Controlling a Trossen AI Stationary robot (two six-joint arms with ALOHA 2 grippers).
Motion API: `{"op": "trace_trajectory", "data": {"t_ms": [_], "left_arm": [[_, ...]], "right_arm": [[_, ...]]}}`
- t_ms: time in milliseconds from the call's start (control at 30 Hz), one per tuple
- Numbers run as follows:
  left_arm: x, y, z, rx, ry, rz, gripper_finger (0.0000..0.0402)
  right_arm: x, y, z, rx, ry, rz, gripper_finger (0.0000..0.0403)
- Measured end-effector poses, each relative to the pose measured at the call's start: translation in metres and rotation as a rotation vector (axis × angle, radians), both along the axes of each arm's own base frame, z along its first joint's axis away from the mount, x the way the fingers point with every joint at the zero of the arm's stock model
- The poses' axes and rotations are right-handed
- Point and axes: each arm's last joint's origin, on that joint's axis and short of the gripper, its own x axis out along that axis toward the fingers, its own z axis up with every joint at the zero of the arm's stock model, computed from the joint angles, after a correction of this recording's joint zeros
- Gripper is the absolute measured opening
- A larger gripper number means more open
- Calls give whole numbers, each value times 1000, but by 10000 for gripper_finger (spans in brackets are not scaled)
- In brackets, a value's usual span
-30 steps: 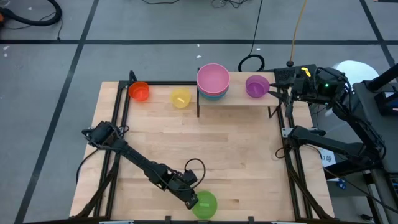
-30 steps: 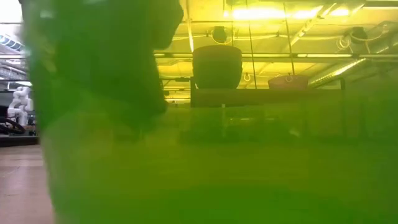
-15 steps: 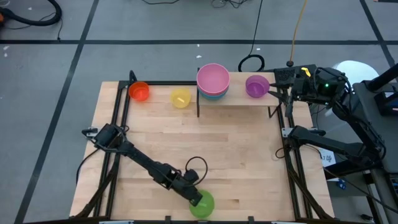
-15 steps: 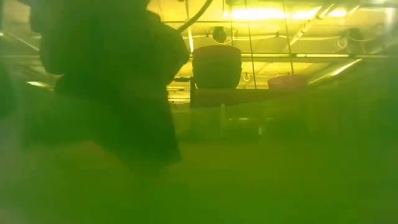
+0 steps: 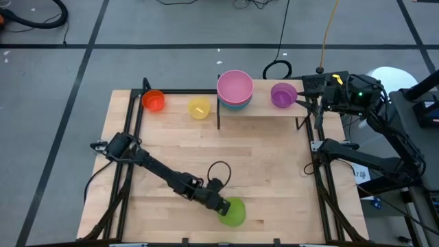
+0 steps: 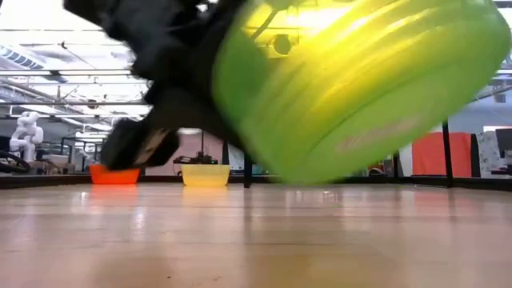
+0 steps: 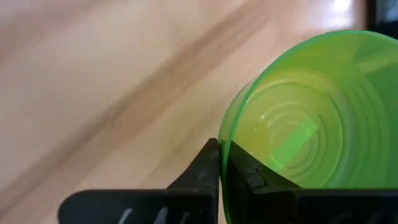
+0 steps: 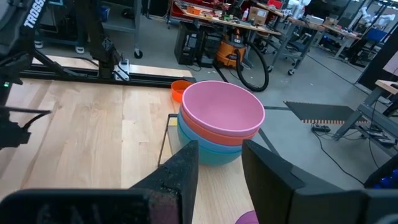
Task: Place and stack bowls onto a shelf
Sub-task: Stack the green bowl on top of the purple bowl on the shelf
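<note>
The green bowl [image 5: 234, 212] hangs tilted over the table's near middle; in the low view, the green bowl [image 6: 360, 88] floats above the wood. My left gripper [image 5: 220, 204] is shut on it. A stack with a pink bowl [image 5: 235, 86] on top, over a red and a teal one, rests on the shelf [image 5: 264, 110], with the purple bowl [image 5: 283, 95] beside it. The orange bowl [image 5: 153, 101] and the yellow bowl [image 5: 199, 108] stand on the table left of the shelf. My right gripper [image 8: 219, 171] waits open at the shelf's right end. My left gripper pinches the green bowl's rim [image 7: 225, 163], one finger [image 7: 208, 167] outside the wall and the other finger [image 7: 249, 175] inside the hollow. The fingers come from the table's left, slanting down. The bowl is lifted clear and tipped on its side, mouth toward the gripper.
A black frame rail [image 5: 127, 158] runs along the table's left side and another rail [image 5: 322, 171] along its right. Bare tabletop [image 5: 260, 165] lies between the green bowl and the shelf.
My left gripper has moved toward the table's right and far side, holding the green bowl. The bowl, which stood close in front of the low camera at the near edge, is now lifted clear of the table and tipped.
</note>
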Motion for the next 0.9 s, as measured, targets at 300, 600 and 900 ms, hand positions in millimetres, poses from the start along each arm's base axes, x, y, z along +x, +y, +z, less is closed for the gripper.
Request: {"op": "trace_trajectory", "data": {"t_ms": [300,600,900], "left_arm": [[25,50,64,77,-140,43,3],[31,121,160,438,-91,-89,3],[17,202,245,721,-99,-232,3]], "right_arm": [[-1,1,0,-12,0,2,118],[-2,2,1,-40,-3,6,118],[-2,0,9,-75,-71,-34,118]]}}
